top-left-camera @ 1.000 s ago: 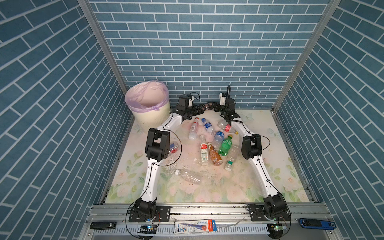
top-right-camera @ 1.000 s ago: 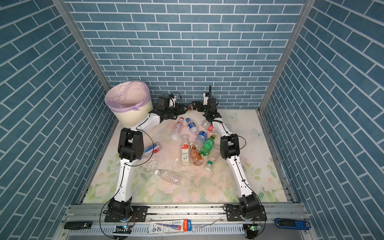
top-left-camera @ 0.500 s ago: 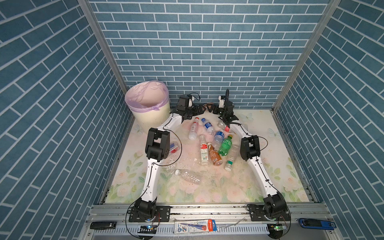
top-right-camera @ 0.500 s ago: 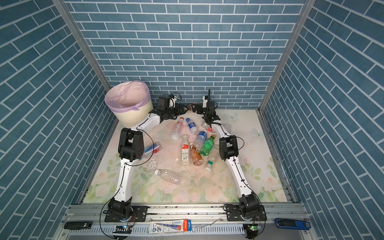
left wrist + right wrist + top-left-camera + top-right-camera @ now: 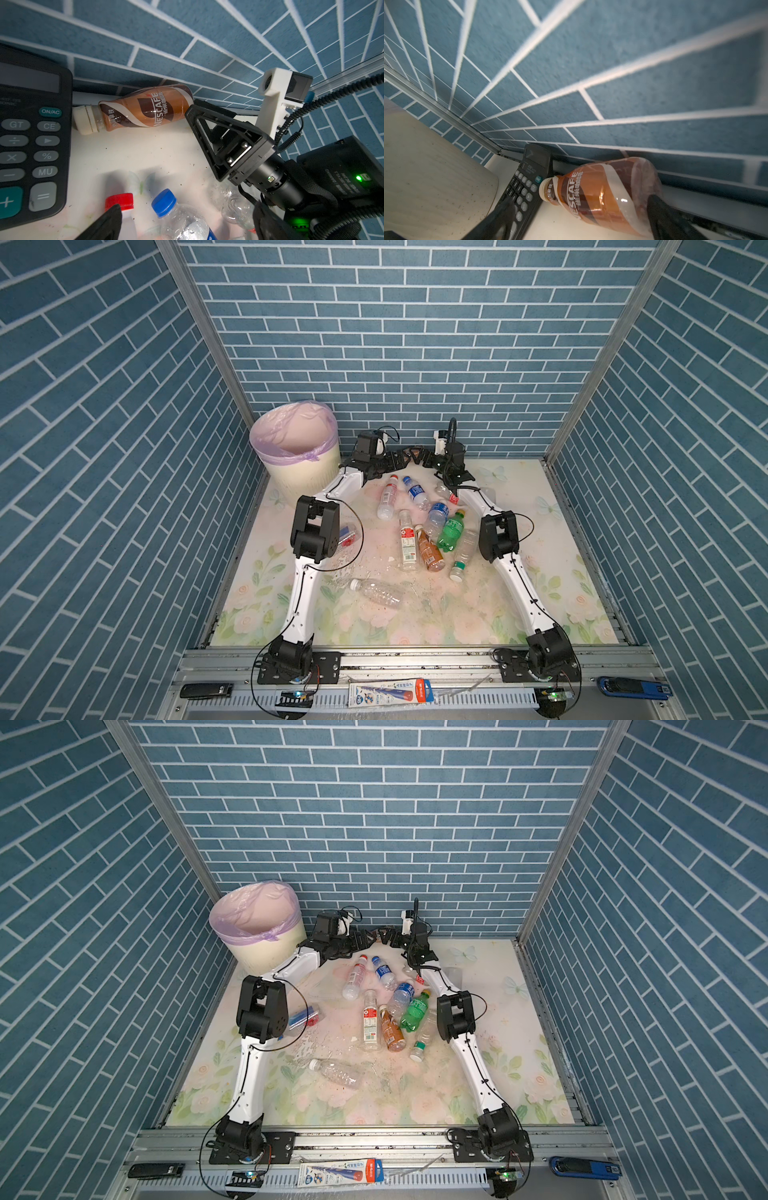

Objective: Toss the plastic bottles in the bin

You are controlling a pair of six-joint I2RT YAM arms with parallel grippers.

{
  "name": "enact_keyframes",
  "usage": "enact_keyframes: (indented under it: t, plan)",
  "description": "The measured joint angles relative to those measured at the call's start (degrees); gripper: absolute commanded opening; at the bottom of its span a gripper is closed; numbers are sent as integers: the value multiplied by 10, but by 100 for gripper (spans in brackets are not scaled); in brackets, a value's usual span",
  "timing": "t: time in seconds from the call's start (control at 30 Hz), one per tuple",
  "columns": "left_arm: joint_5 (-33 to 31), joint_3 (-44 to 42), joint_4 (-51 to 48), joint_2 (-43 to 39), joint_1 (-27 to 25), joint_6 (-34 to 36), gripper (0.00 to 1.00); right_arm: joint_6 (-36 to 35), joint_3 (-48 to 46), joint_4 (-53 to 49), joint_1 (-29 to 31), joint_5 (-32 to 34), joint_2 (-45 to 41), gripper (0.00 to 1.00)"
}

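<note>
The bin (image 5: pixel 297 448) (image 5: pixel 257 925), cream with a lilac liner, stands in the back left corner. Several plastic bottles lie mid-table, among them a green one (image 5: pixel 452 531) (image 5: pixel 415 1013) and an amber one (image 5: pixel 429 551). A brown coffee bottle (image 5: pixel 145 108) (image 5: pixel 602 197) lies against the back wall. My right gripper (image 5: pixel 581 225) (image 5: pixel 422 458) is open with this bottle between its fingers, which stand apart from it. My left gripper (image 5: pixel 187 224) (image 5: pixel 395 462) is open over a blue-capped bottle (image 5: pixel 178 216), beside a red-capped one (image 5: pixel 122 205).
A black calculator (image 5: pixel 31 135) (image 5: pixel 527 182) lies by the back wall, next to the coffee bottle's cap. A clear bottle (image 5: pixel 376 592) lies apart toward the front. A crushed bottle (image 5: pixel 347 535) sits by the left arm's elbow. The two grippers face each other closely.
The right arm has shifted slightly along the back wall toward the left gripper. The left arm and the bottles have not visibly moved.
</note>
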Motion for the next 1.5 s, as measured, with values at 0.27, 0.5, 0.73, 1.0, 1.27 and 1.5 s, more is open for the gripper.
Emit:
enact_keyframes:
  t: [0.27, 0.5, 0.73, 1.0, 1.27, 1.5]
  plan:
    - [0, 0, 0, 0, 3, 0, 99, 5, -11, 16, 11, -8, -5, 96]
    - [0, 0, 1, 0, 6, 0, 99, 14, -65, 30, 14, -15, -38, 94]
    - [0, 0, 3, 0, 8, 0, 99, 19, -112, 45, 14, -25, -73, 92]
    - [0, 0, 11, 0, 9, -1, 99, 31, -182, 75, 16, -31, -113, 91]
    - [-3, -2, 16, 0, 11, -5, 99, 35, -288, 116, 20, -35, -169, 89]
    - [-5, -5, 17, 0, 12, -8, 99, 45, -345, 142, 24, -37, -201, 89]
